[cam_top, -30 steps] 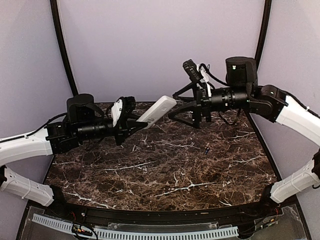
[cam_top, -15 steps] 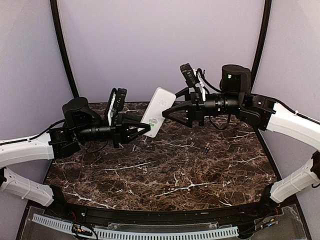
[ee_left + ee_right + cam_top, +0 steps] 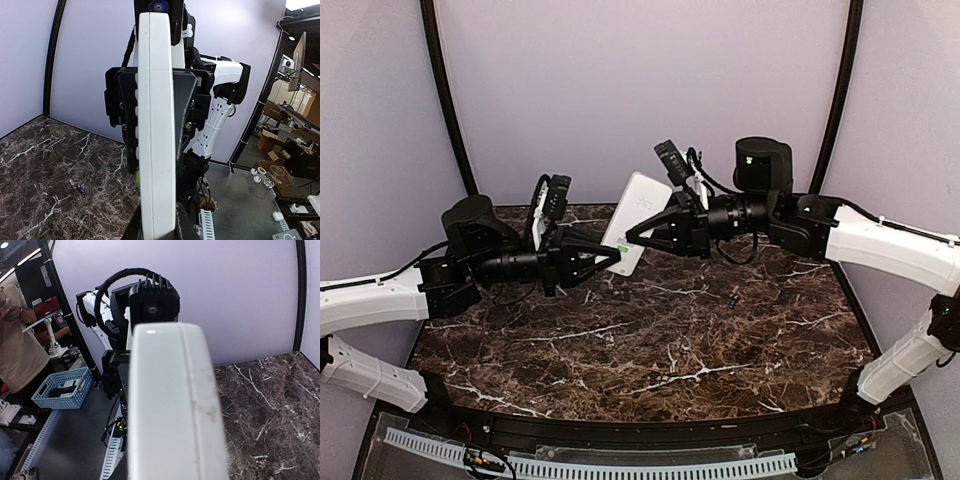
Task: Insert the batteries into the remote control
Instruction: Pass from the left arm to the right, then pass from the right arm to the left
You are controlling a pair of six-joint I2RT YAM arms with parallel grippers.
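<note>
The white remote control (image 3: 638, 205) hangs in the air over the back of the table, held between both arms. My left gripper (image 3: 617, 260) is shut on its lower end, and the remote (image 3: 156, 125) stands edge-on and upright in the left wrist view. My right gripper (image 3: 632, 236) reaches in from the right, and its black fingers (image 3: 186, 110) are closing on both faces of the remote. Close to the right wrist camera, the remote (image 3: 175, 410) hides that gripper's own fingers. A tiny dark bluish battery (image 3: 733, 297) lies on the marble at the right, and the battery (image 3: 76, 188) also shows in the left wrist view.
The dark marble table (image 3: 650, 350) is walled by pale purple panels with black poles. A white slotted rail (image 3: 620, 465) runs along the near edge. Off the table, the right wrist view shows a blue basket (image 3: 62, 387) and a person (image 3: 17, 345).
My right gripper has moved left to the remote and nearly closed its wide-open jaws around it. The left gripper has turned the remote from flat and slanted to more upright.
</note>
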